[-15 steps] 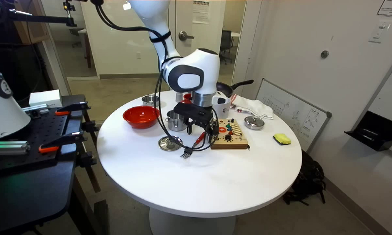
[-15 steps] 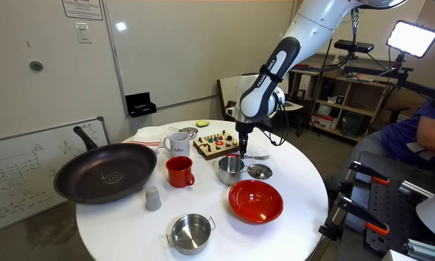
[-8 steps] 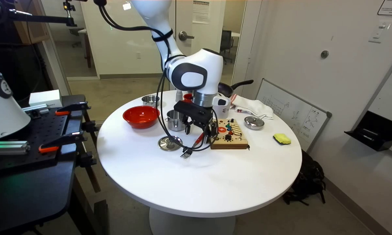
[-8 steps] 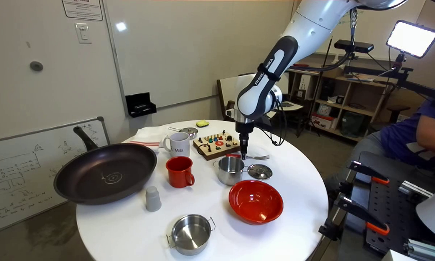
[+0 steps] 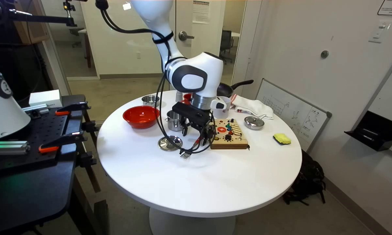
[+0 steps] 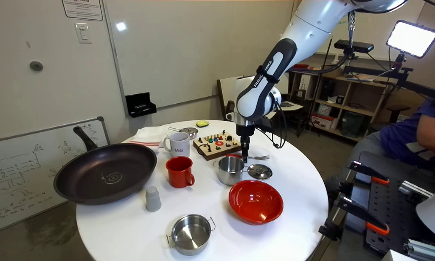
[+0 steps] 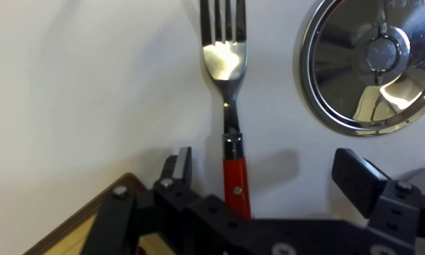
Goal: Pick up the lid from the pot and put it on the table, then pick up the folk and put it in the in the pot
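Red and silver, the fork [image 7: 230, 120] is seen on the white surface [image 5: 189, 182], its red end framed between the wide-spread fingers of the gripper [image 7: 263, 170]; nothing is held. The lid [image 7: 361, 71] is laid just beyond one finger, and the uncovered pot [image 6: 230, 173] is seen just beside the gripper.

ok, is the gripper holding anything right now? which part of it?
Nothing is held. In the wrist view the gripper is open, its fingers straddling the fork at its red handle, gaps on both sides.
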`<action>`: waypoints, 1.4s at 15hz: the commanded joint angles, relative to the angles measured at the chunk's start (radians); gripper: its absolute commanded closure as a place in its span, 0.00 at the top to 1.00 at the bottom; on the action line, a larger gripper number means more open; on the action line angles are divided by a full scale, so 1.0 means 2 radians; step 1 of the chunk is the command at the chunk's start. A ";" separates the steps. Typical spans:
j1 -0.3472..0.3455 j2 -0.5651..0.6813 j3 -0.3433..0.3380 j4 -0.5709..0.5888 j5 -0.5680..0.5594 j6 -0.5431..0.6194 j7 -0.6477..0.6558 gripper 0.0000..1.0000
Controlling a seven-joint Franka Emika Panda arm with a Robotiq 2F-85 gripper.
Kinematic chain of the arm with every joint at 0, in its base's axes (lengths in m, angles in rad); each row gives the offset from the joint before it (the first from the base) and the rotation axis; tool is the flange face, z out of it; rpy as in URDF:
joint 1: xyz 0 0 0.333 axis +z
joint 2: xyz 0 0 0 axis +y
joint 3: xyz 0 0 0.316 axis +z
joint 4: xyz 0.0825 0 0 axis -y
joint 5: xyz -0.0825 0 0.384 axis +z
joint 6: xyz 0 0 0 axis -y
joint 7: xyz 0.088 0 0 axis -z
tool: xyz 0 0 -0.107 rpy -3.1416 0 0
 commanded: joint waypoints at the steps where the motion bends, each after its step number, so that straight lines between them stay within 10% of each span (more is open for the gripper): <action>1: 0.002 0.012 0.003 0.019 0.001 -0.013 0.003 1.00; 6: 0.003 0.014 0.004 0.024 0.001 -0.016 0.003 1.00; 17: 0.004 0.018 0.000 0.038 0.000 -0.030 0.003 0.06; 21: 0.005 0.019 -0.001 0.044 0.000 -0.041 0.004 0.07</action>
